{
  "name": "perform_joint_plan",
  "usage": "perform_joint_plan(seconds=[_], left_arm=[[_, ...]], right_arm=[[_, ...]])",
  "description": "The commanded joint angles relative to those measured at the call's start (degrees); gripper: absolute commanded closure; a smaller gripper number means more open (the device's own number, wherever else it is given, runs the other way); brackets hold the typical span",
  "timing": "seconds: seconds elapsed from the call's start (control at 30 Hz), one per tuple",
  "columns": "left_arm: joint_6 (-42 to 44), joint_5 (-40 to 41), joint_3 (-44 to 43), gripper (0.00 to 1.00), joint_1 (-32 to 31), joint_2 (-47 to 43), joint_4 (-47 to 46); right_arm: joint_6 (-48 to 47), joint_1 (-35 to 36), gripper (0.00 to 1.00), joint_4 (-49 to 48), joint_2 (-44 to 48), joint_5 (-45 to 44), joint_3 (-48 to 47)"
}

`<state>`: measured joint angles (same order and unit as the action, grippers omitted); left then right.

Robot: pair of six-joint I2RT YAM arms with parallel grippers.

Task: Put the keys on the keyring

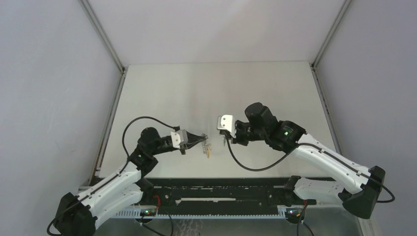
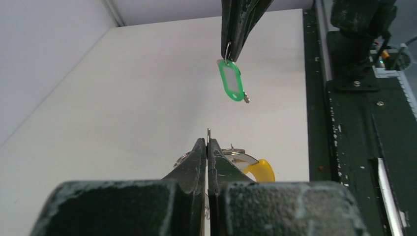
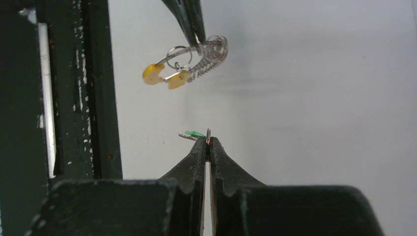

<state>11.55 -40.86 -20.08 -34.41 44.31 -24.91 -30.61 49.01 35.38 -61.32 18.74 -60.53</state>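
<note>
left gripper: jaws pressed together, pinching the rim of the keyring.
keyring: held in the air, its beaded wire rim jutting past the left fingertips.
yellow clasp: part of the keyring, at its lower end.
green key: dangles beyond the keyring, apart from it.
right gripper: closed on the green key's top loop, pointing towards the keyring.
table: pale, below the keyring.

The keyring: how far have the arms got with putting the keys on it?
No key is on it yet. Done: the left gripper holds the keyring ready in the air. In hand: the right gripper is shut on the green key, held apart from the ring. Left: threading the green key on.
</note>
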Motion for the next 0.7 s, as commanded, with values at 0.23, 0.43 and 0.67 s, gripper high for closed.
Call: perform_joint_plan(seconds=[0.23, 0.43, 0.67], left_arm=[[-0.45, -8.72, -5.96, 1.00, -0.65, 1.88, -0.67], [-0.34, -9.27, -6.08, 1.00, -0.74, 2.28, -0.64], [0.31, -8.54, -5.87, 1.00, -0.74, 2.31, -0.67]], right_arm=[[-5.13, 5.24, 1.00, 6.10, -5.91, 2.80, -9.57], [-6.27, 7.45, 1.00, 7.47, -10.30, -1.32, -12.17], [-7.04, 9.49, 1.00, 7.23, -12.99, -5.22, -13.41]])
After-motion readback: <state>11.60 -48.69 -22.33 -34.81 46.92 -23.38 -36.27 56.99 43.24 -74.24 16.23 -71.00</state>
